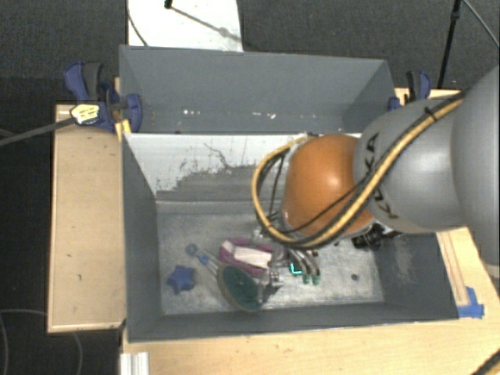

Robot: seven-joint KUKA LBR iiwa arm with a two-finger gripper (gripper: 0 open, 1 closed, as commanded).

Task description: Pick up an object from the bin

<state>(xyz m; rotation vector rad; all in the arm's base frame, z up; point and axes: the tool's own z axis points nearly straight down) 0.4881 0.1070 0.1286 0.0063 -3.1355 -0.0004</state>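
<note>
Your claw (273, 276) is down at the floor of the bin (141, 233), towards the front wall, under the orange wrist cover (324, 182); you cannot tell from here whether it is wide or closed. Right beside it, closest to the front, lies a dark green oval piece (238, 287). It looks flat, hard and smooth, so expect it to slip unless you take it across its narrow width at the rim. Just behind it, seemingly touching, is a pink and white block (244, 254), likely light. Further left lie a small blue lump (181, 280) and a thin blue stick (201, 257), with the scratched back wall (203, 166) beyond
</note>
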